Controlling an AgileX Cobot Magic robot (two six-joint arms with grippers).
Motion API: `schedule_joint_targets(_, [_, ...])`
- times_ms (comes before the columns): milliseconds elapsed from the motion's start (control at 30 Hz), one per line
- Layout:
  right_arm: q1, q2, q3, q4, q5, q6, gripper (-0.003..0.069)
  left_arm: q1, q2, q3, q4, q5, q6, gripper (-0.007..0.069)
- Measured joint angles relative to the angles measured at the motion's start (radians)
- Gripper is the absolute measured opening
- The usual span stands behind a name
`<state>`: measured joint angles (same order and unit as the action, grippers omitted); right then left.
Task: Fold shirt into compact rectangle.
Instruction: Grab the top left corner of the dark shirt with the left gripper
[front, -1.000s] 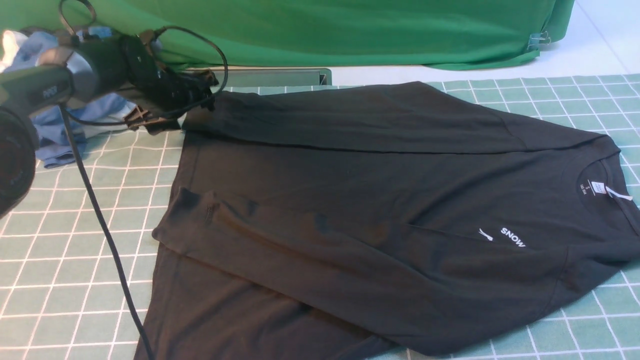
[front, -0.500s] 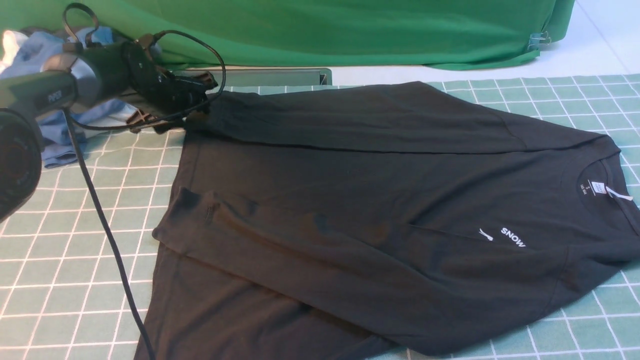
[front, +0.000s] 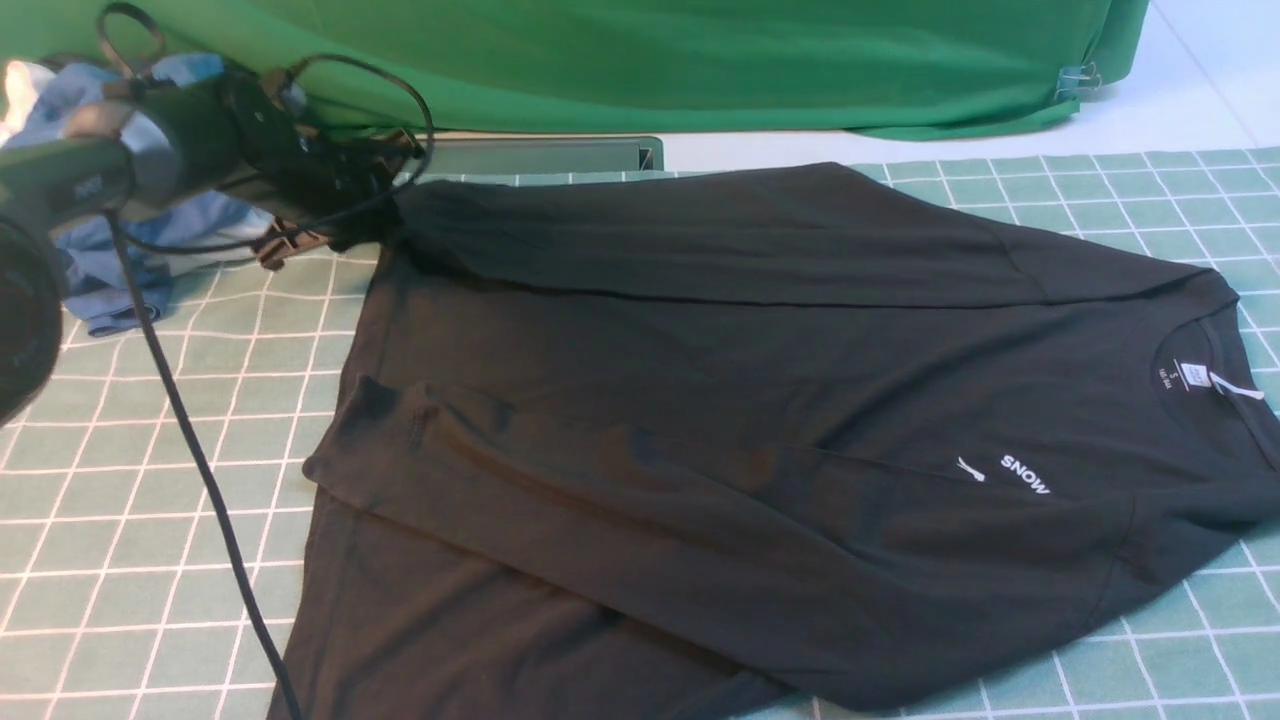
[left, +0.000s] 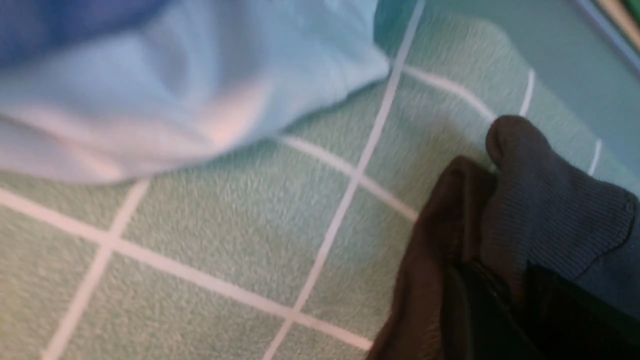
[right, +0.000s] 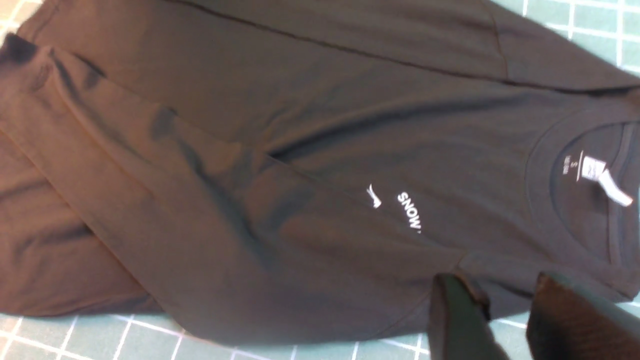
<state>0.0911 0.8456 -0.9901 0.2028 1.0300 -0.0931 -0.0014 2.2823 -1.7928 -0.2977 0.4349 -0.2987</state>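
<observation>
Black knit is bunched in my left tool (front: 388, 205). A second ago its jaws stood wide at the end of the far sleeve. Now they are pinched narrow on the ribbed cuff (left: 550, 215) of the shirt (front: 760, 400). My left arm has barely moved beside the blue and white clothes heap (front: 110, 270), and the sleeve end is still about where it was. The rest of the shirt lies as it did.

The shirt is spread on the green checked cloth (front: 150, 450) over the tabletop. It starts just beside the heap and runs well away from it, with both sleeves folded across the body. Its white neck label (front: 1195, 375) is at the end farthest from the heap, and the printed word SNOW (front: 1027, 474) sits a little nearer the heap than the label.

My left tool is between the heap and the shirt body. My right tool (right: 500, 292) hangs over the shoulder edge at the end far from the heap. Its jaws stand a narrow gap apart with nothing in them.

A black cable (front: 200, 470) droops from my left arm across the cloth on the heap's side of the shirt. A green backdrop (front: 650, 60) hangs beyond the heap, with a grey bar (front: 540, 155) at its foot.
</observation>
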Motion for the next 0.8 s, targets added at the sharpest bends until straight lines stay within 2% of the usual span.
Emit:
schedule_joint_targets(200, [0.0, 0.021, 0.0, 0.0, 0.0, 0.002, 0.0237, 0.011, -0.007, 0.0, 0.013, -0.006, 0.007, 0.0062])
schedule_joint_targets(300, [0.0, 0.027, 0.0, 0.0, 0.0, 0.003, 0.0237, 0.011, -0.004, 0.0, 0.015, -0.013, 0.008, 0.0102])
schedule_joint_targets(533, [0.0, 0.029, 0.0, 0.0, 0.0, 0.003, 0.0237, 0.013, -0.004, 0.0, 0.023, -0.031, 0.008, 0.0255])
schedule_joint_targets(800, [0.0, 0.029, 0.0, 0.0, 0.0, 0.003, 0.0237, 0.013, -0.004, 0.0, 0.023, -0.031, 0.008, 0.0287])
